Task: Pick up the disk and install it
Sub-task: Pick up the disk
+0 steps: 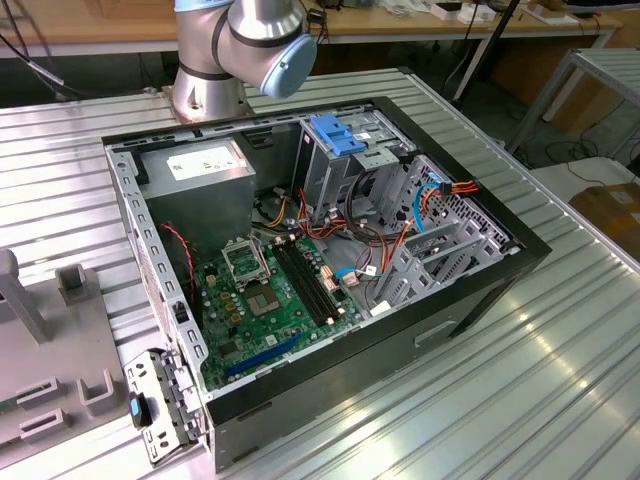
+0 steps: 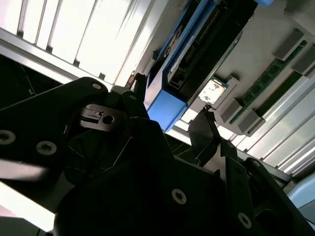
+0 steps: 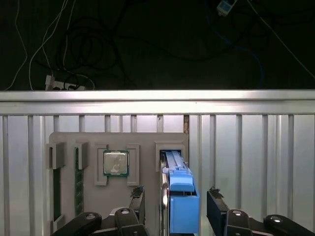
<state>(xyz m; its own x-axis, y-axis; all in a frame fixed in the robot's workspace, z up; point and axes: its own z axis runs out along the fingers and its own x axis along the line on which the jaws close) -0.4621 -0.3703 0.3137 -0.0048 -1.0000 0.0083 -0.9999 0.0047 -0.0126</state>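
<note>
The disk (image 3: 179, 196) stands on edge in a slot of a grey fixture plate (image 3: 147, 140), its bright blue carrier rail facing the camera. In the second wrist view the disk (image 2: 197, 54) shows its dark body and the blue carrier end. My gripper (image 3: 177, 209) is open and straddles the disk, with one black finger on each side and a small gap to each. In the second wrist view the gripper (image 2: 171, 104) has the blue carrier end between its fingertips (image 2: 204, 127).
The fixture plate also holds a processor chip (image 3: 116, 163) and a memory stick (image 3: 78, 179). The open computer case (image 1: 480, 300) lies on the ribbed metal table (image 1: 560, 380), with a blue latch (image 1: 338, 135) atop its tall grey cage. The arm's base (image 1: 210, 90) stands behind the case.
</note>
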